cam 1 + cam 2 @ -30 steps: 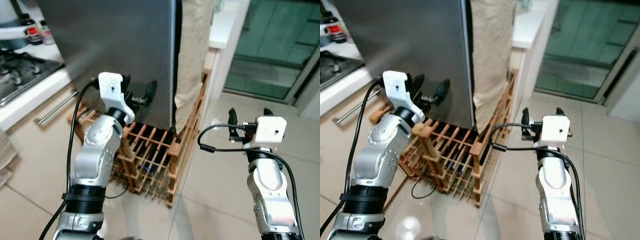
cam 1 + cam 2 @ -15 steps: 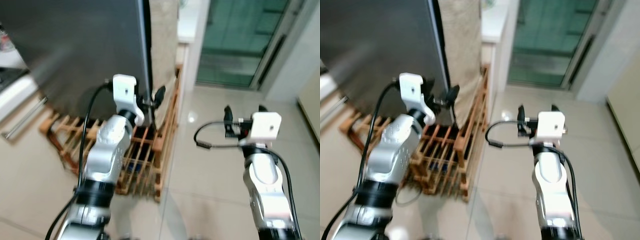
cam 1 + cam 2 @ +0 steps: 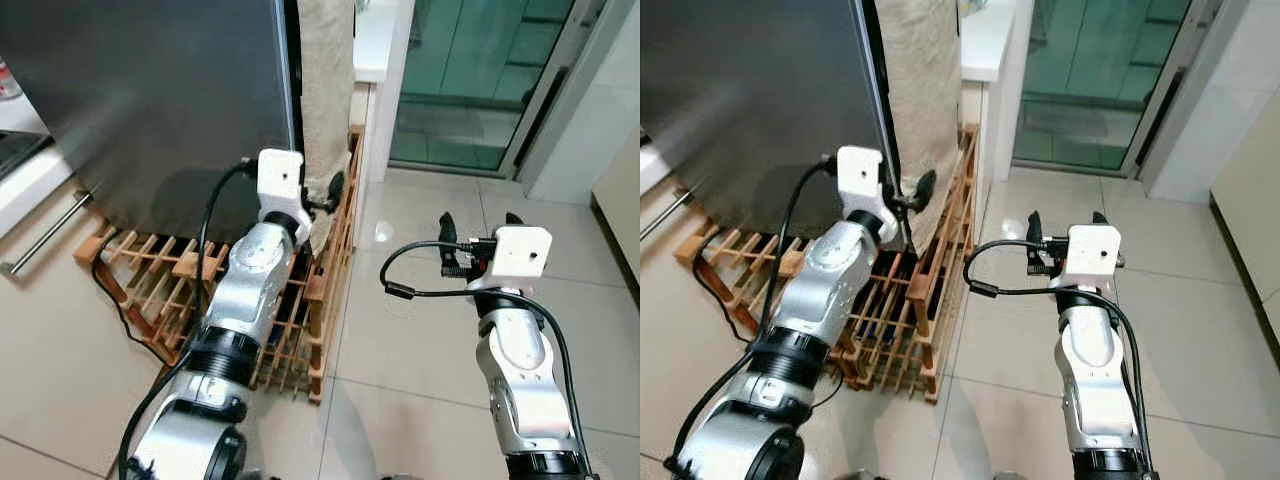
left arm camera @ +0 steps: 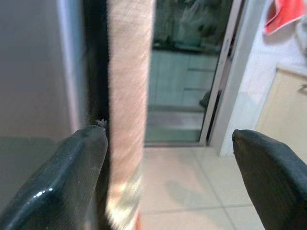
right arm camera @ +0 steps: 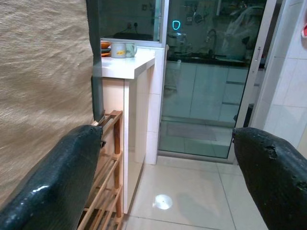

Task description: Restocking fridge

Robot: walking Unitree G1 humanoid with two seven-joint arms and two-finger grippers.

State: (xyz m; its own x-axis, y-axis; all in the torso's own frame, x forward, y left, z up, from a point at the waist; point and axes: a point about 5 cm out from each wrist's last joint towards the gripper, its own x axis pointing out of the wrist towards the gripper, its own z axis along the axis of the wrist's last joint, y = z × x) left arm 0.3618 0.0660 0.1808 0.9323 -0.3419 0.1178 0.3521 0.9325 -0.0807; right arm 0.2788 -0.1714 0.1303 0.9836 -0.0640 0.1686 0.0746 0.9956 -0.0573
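I see the fridge [image 3: 170,100] at 11 o'clock in the head views: a tall dark grey door, shut, with a beige cloth [image 3: 325,90] hanging down its right side. The fridge stands on a wooden rack [image 3: 300,320] of slats on the tiled floor [image 3: 420,330].

Left claw [image 3: 322,195]: raised at the door's right edge, at 12 o'clock from the rack's near corner. In the left wrist view its fingers [image 4: 57,187] are spread, released, nothing between them; one finger sits just beside the dark gap at the door edge, the cloth just past it. I cannot tell whether it touches the door.

Right claw [image 3: 477,232]: held out over the bare floor at 3 o'clock, well apart from the fridge. Fingers [image 5: 53,191] spread wide, released, empty. It faces a white desk [image 5: 127,67] carrying mugs [image 5: 123,49], with a glass sliding door [image 3: 470,80] beyond at 1 o'clock.

A black cable [image 3: 110,300] lies across the rack at 9 o'clock.
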